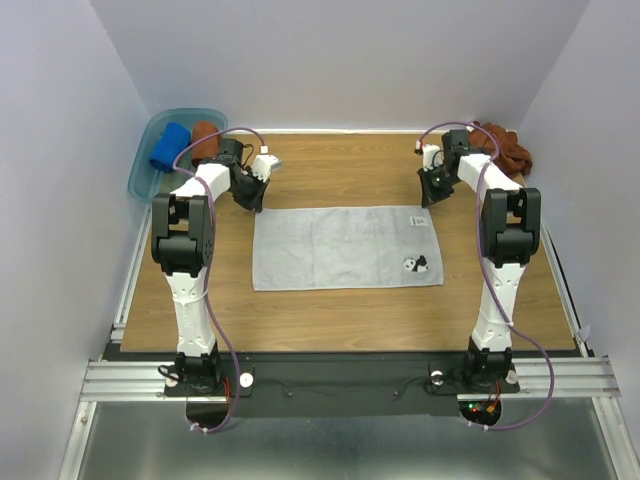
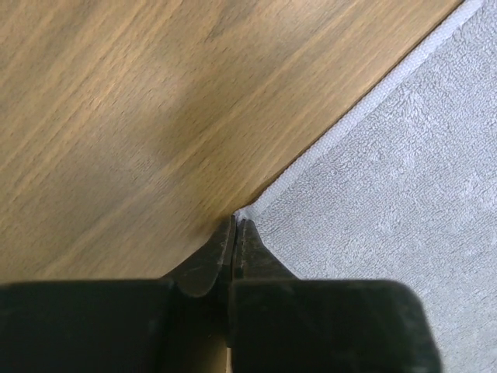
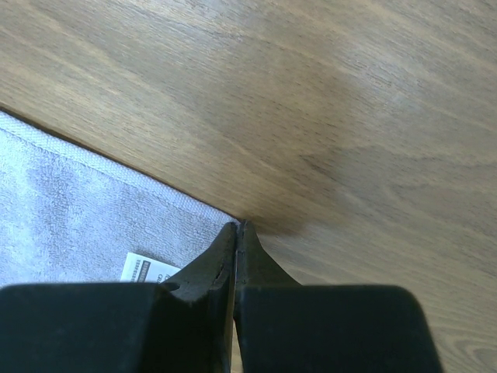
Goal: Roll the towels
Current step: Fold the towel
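A light grey towel (image 1: 345, 247) lies flat and spread in the middle of the wooden table. My left gripper (image 1: 253, 200) is down at its far left corner. In the left wrist view the gripper (image 2: 234, 222) is shut, with the towel's (image 2: 388, 194) corner pinched at its tips. My right gripper (image 1: 430, 200) is at the far right corner. In the right wrist view it (image 3: 237, 226) is also shut on the corner of the towel (image 3: 70, 210). A rust-brown towel (image 1: 506, 148) lies bunched at the back right.
A translucent blue tub (image 1: 150, 130) stands at the back left and holds a blue roll (image 1: 168, 147) and a rust-brown roll (image 1: 205, 135). A white label (image 3: 147, 268) sits near the grey towel's right corner. Walls close in on three sides.
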Robot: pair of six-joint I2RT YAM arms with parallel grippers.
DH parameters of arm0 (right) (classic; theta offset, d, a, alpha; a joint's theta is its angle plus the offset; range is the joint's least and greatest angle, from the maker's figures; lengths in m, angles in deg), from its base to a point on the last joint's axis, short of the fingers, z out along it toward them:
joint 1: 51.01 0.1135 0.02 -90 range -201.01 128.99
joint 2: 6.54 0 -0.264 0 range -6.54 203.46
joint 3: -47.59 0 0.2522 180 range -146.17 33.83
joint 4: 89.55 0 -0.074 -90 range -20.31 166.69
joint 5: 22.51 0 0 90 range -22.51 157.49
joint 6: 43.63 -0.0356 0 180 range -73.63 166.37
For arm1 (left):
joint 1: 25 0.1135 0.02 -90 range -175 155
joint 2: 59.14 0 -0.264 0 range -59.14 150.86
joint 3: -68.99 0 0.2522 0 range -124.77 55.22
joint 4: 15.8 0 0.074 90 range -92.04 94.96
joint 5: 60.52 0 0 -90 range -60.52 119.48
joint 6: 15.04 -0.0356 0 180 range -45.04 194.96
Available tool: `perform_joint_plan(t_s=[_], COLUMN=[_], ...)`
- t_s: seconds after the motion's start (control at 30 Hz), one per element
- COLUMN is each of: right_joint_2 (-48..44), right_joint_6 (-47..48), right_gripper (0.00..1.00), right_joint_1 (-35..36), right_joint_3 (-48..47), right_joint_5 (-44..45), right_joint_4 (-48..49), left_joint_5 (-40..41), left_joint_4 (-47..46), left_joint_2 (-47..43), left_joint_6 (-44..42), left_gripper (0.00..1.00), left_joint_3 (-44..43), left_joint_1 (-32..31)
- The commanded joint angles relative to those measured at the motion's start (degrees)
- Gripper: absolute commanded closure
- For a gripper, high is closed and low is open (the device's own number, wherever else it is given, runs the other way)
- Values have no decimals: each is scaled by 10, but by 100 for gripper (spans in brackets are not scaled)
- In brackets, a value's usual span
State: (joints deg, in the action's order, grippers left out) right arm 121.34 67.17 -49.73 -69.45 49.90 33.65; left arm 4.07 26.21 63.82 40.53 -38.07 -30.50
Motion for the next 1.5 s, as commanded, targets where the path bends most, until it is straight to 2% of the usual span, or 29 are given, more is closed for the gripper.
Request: perform_joint_plan(t_s=[0.0,0.23,0.33,0.5,0.7,1.0,1.47], right_joint_2=[-22,-24,-25,-46,-115,-178,-266], right_joint_6=[3,-17,-17,-8,27,71,149], right_gripper=[100,99,99,99,99,100,100], right_joint_1=[4,-10,-10,-10,-10,-26,-27], right_joint_3=[-4,-76,-111,-112,-19,68,218], right_joint_5=[-9,-26,-27,-46,-65,-76,-77], right_joint_4=[-14,-14,-15,-16,-15,-17,-21], left_joint_5=[-1,-16,-19,-33,-46,-43,-66], left_joint_4=[2,34,34,32,-14,-10,37], left_joint_2=[8,-1,-16,-48,-137,-239,-349], left_joint_6=[0,-4,-9,-33,-60,-157,-280], left_gripper=[100,100,100,100,100,100,100], left_joint_3=[-5,-96,-107,-88,29,161,298], left_joint_1=[9,28,31,32,35,35,34])
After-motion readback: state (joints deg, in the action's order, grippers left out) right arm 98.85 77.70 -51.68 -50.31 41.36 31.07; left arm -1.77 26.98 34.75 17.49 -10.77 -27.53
